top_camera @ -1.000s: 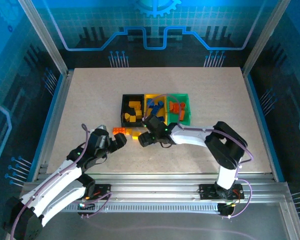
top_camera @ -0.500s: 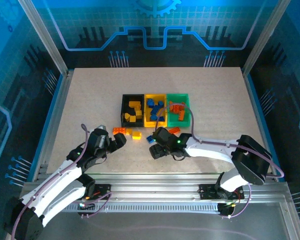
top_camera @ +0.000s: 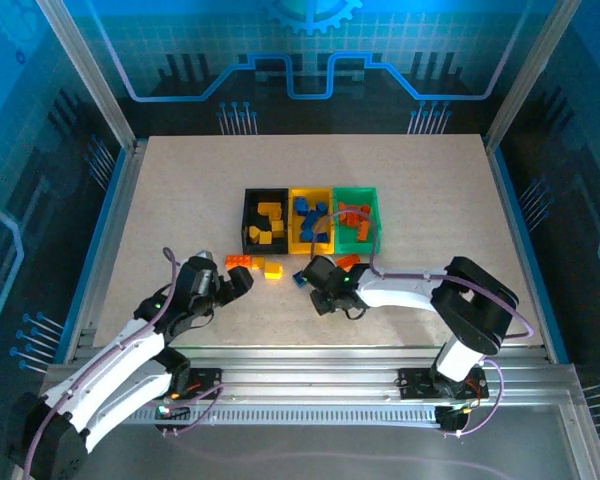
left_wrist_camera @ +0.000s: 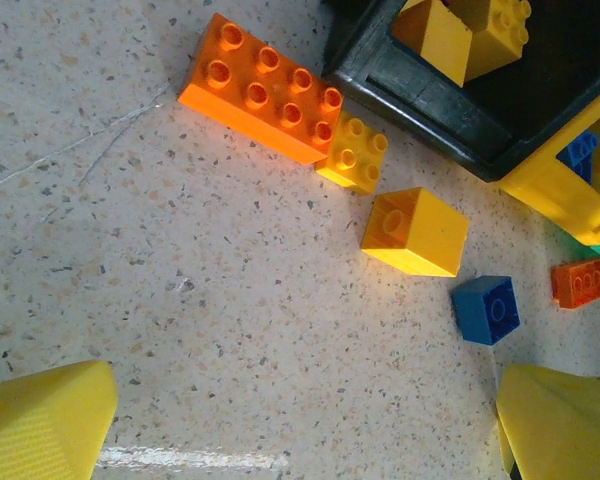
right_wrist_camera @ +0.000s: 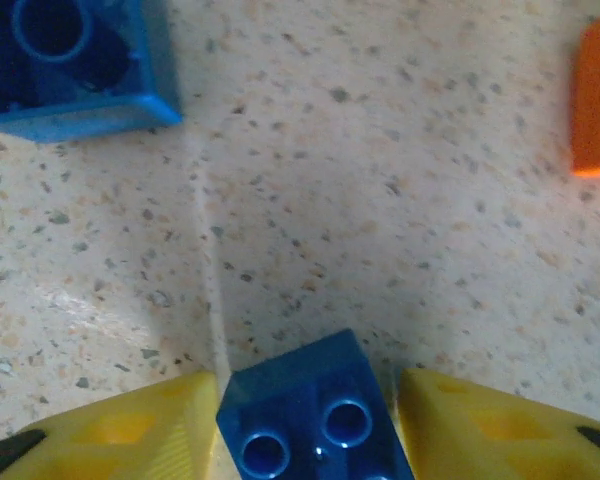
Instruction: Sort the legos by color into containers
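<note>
Moved: right gripper [right_wrist_camera: 312, 400] narrows its fingers and shifts right, back and lower; left gripper [left_wrist_camera: 300, 420] stays put
Grip: right fingers press both sides of the blue brick [right_wrist_camera: 315, 425], studs up; left fingers wide apart, empty
Relation: yellow bin [top_camera: 311, 191], holding blues, lies just beyond the right gripper; right arm nearer
Surface: speckled table [right_wrist_camera: 400, 220], flat; second blue brick [right_wrist_camera: 70, 70] and orange brick [right_wrist_camera: 598, 100] near; a straight lift looks safest

My right wrist view: blue brick [right_wrist_camera: 315, 420] at 6 o'clock, near end cut by edge. Second blue brick [right_wrist_camera: 70, 60] at 11 o'clock and orange brick [right_wrist_camera: 597, 100] at 3 o'clock both clipped. My left wrist view: black bin [left_wrist_camera: 430, 110] clipped at 1 o'clock.
</note>
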{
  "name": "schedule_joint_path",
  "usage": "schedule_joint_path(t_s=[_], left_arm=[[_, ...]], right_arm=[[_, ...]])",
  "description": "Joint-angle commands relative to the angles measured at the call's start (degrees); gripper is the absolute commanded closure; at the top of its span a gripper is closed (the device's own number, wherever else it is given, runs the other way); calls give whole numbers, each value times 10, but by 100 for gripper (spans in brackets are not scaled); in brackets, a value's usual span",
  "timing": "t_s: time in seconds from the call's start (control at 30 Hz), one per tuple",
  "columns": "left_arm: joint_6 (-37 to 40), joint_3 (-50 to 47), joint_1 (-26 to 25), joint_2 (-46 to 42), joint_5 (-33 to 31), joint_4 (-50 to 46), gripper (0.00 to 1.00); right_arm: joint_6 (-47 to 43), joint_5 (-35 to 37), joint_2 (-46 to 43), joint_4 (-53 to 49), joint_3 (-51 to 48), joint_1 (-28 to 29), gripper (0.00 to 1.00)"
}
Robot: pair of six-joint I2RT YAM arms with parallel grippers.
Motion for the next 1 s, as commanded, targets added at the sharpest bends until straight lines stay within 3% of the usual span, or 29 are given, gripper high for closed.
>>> schedule_joint_path(t_s=[0.0, 0.13, 0.33, 0.63, 0.7, 0.83, 0.97], left_arm=[[6, -4, 8, 1, 12, 3, 1], [7, -5, 7, 2, 15, 8, 1], [6, -5, 8, 2, 18, 6, 1], [4, -7, 9, -9, 22, -6, 1], [3, -6, 8, -13, 23, -10, 1], [5, -4, 8, -22, 22, -20, 1], [6, -2, 9, -32, 18, -29, 1]], right_arm=[[-1, 19, 20, 1, 2, -4, 57], [-17, 22, -17, 2, 4, -6, 66], [-48, 40, -63, -15, 106, -45, 66], [-62, 31, 75, -39, 279, -130, 61], [-65, 31, 112, -48, 322, -143, 57], [-79, 19, 140, -55, 374, -155, 29], [-83, 4, 108, -43, 358, -145, 22]])
